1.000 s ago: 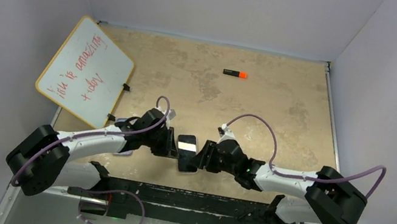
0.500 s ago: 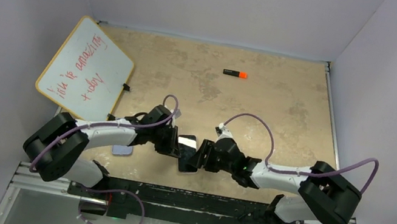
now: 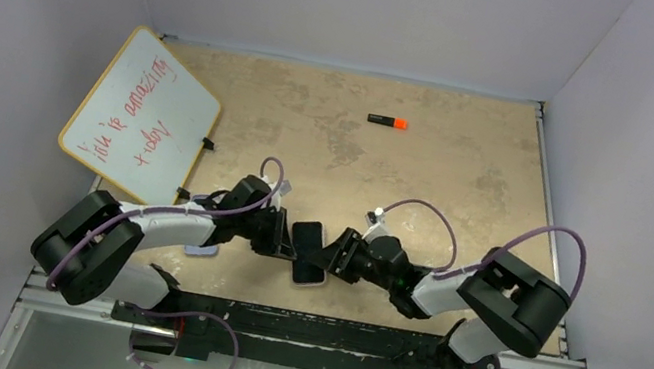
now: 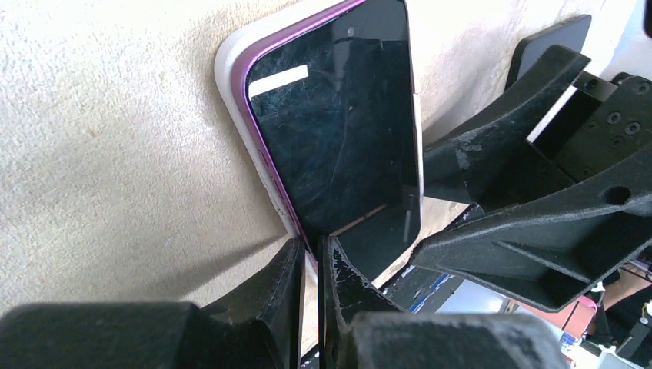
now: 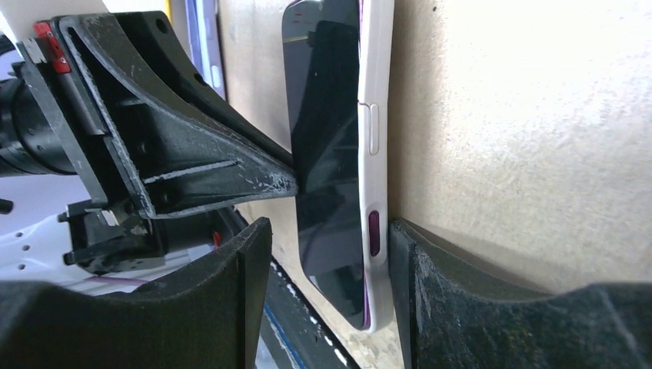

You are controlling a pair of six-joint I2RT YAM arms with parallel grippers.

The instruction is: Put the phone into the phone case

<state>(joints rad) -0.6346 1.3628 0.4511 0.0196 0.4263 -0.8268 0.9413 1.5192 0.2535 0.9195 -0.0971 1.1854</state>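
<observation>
The phone (image 3: pixel 309 247), black-screened with a purple rim, lies in the white phone case (image 3: pixel 312 280) on the table between both grippers. My left gripper (image 3: pixel 289 244) is shut, its tips (image 4: pixel 315 250) at the long edge where the purple rim meets the case (image 4: pixel 234 77). In the right wrist view one left finger (image 5: pixel 284 183) touches the screen (image 5: pixel 327 138). My right gripper (image 5: pixel 330 229) is open and straddles the phone's long edge. One of its fingers (image 5: pixel 430 292) lies against the case's side (image 5: pixel 375 92), and the other stands clear of the screen.
A whiteboard (image 3: pixel 140 116) with red writing leans at the far left. A black and orange marker (image 3: pixel 387 121) lies far back on the table. A pale flat object (image 3: pixel 202 249) sits under the left arm. White walls close in three sides.
The left gripper has closed at the phone's edge. The right gripper has opened a little, and the right arm's elbow has swung inward. The phone has stayed put.
</observation>
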